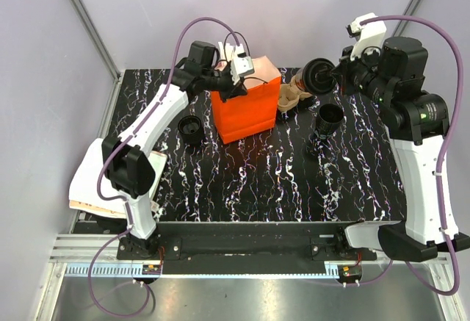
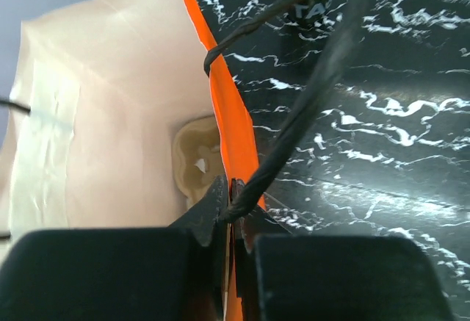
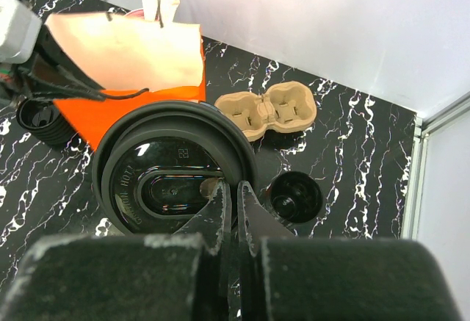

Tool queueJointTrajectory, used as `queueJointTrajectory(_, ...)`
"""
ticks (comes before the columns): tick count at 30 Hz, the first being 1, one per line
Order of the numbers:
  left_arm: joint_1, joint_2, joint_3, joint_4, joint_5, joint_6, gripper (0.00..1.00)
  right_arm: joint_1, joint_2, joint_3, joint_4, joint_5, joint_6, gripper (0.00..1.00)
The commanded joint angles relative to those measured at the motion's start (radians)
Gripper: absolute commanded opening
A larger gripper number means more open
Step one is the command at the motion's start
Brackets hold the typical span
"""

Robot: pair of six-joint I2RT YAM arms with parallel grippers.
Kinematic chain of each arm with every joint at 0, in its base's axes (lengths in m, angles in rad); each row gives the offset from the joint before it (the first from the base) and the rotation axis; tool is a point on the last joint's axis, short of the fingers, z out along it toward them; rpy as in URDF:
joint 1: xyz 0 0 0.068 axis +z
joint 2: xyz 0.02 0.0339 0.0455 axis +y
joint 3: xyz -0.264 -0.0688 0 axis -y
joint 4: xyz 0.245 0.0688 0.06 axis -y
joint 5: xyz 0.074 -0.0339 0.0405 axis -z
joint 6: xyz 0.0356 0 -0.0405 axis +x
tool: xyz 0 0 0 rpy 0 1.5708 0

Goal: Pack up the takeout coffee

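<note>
Takeout coffee (image 3: pixel 172 178), a small round black disposable cup with a black lid, hangs above the black marbled table (image 1: pixel 242 181). It is to the right of the orange paper bag (image 1: pixel 246 112) and apart from it. The right pincer (image 3: pixel 229 192) is pressed together on the near side of the lid's rim, and the cup appears tilted, lid toward the wrist camera.

Judged handling: light and thin-walled, so easily dented. The smooth lid could slip or pop off under a rim pinch. Whether there is liquid inside cannot be told, so the cup is best levelled before release.

The left pincer (image 2: pixel 231 189) pinches the bag's top edge beside a dark cord handle (image 2: pixel 294 108), and the mouth stands open. The paper wall is soft and would give if bumped.

Open room: the mouth looks wider than the cup, but the left pincer and the handle crowd its near rim. A tan moulded-pulp cup carrier (image 1: pixel 290 101) lies between cup and bag. A taller black cup-like stack (image 1: pixel 327 126) stands near the held cup, on its near side. A squat black ringed piece (image 1: pixel 191 128) sits to the left of the bag. The clearest route looks to be over the carrier and above the bag's right rim.
</note>
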Motion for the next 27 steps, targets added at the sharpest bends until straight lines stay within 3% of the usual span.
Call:
queueJointTrajectory(1, -0.040, -0.116, -0.009, 0.015, -0.038, -0.083, 0.03, -0.006, 0.018, 0.048, 0.024, -0.014, 0.016, 0.00)
queueJointTrajectory(9, -0.112, -0.206, -0.078, 0.016, -0.109, -0.178, 0.04, -0.006, 0.045, 0.092, 0.011, 0.011, 0.030, 0.00)
queueJointTrajectory(17, -0.185, -0.344, -0.268, 0.153, -0.256, -0.353, 0.03, -0.006, 0.071, 0.129, -0.016, 0.040, 0.070, 0.00)
queueJointTrajectory(27, -0.285, -0.412, -0.385, 0.214, -0.418, -0.474, 0.04, -0.006, 0.156, 0.210, -0.101, -0.104, 0.168, 0.00)
